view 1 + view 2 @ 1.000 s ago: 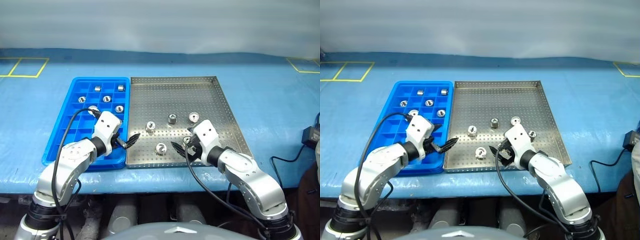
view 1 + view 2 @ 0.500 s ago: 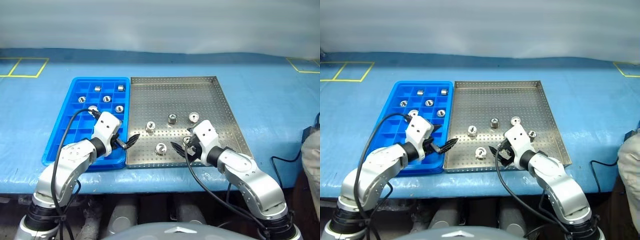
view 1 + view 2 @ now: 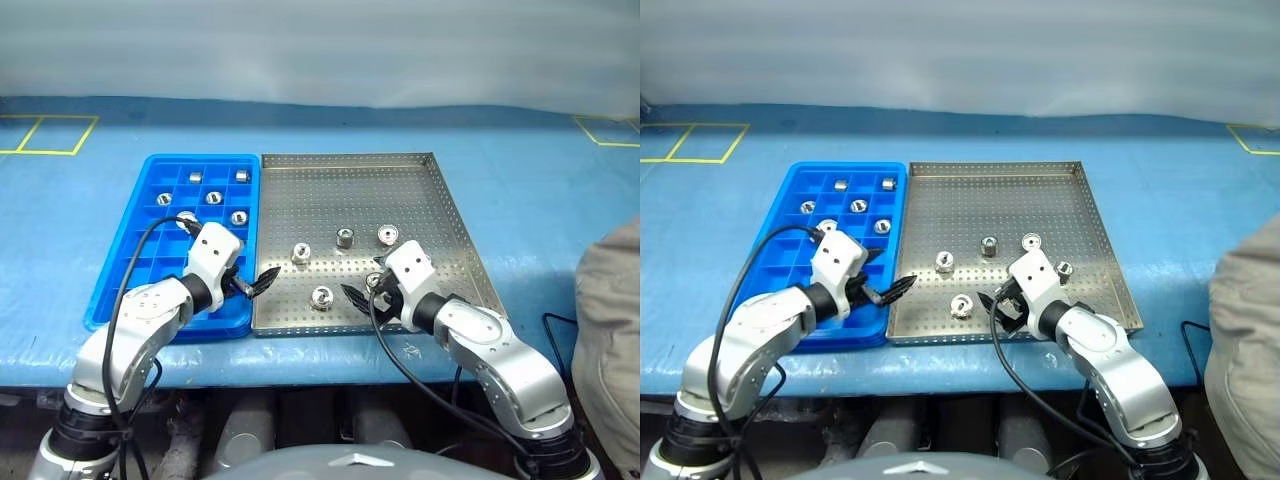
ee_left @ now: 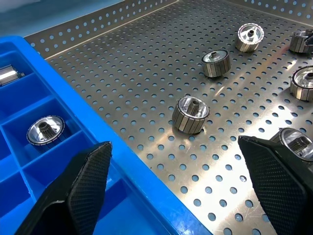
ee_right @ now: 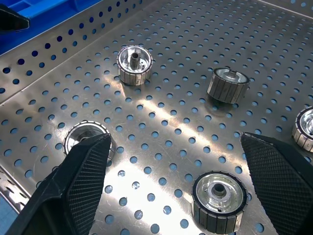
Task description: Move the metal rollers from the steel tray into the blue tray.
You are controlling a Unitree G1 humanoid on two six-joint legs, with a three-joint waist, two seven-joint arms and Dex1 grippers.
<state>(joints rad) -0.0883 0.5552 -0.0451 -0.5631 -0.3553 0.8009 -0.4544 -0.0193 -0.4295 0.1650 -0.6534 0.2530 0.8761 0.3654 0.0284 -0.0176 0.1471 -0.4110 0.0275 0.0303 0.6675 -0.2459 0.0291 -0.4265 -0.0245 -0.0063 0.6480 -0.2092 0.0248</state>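
The steel tray (image 3: pixel 350 190) lies in the middle of the blue table, with several metal rollers (image 3: pixel 322 296) scattered over its near half. Touching its left side is the blue tray (image 3: pixel 140 270), which holds several rollers (image 3: pixel 213 197) in its far compartments. My left gripper (image 3: pixel 255 283) hovers open over the seam between the two trays. In the left wrist view a roller (image 4: pixel 190 114) stands ahead of its spread fingers (image 4: pixel 83 186). My right gripper (image 3: pixel 358 296) is open above the steel tray's near right part. A roller (image 5: pixel 218 193) sits between its fingers (image 5: pixel 83 181).
A person in grey clothing (image 3: pixel 610 340) stands at the right edge, close to my right arm. A black cable (image 3: pixel 555 320) lies on the table near them. Yellow tape marks (image 3: pixel 40 135) sit at the far corners.
The person in grey has come into view at the right edge and moved further in. Both arms and all rollers stay where they were.
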